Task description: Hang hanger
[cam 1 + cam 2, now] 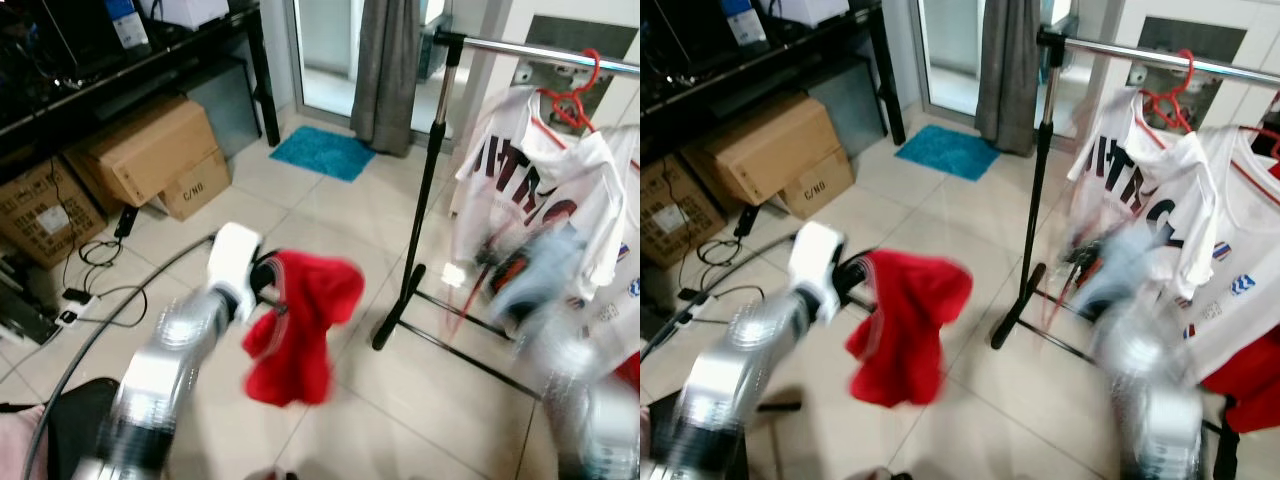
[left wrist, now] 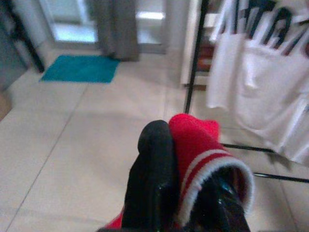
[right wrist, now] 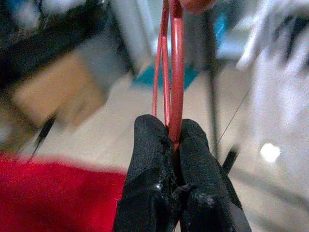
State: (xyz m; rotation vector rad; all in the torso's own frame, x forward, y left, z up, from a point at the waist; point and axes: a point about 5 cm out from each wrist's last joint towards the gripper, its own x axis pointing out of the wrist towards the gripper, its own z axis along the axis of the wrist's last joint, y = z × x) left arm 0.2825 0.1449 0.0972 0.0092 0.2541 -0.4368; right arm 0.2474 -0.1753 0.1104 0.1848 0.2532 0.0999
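The right gripper [image 3: 175, 145] has its fingers clamped on the red hanger [image 3: 175, 63], near the rack rail [image 1: 540, 48] on the right. The left gripper [image 2: 186, 159] pinches a red garment [image 1: 298, 325]. The thin hanger could twist or miss the rail.

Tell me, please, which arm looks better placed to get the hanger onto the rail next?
The right, I'd judge. The right gripper is shut on the red hanger and sits close to the clothes rail. The left gripper is occupied with the red garment, further from the rack.
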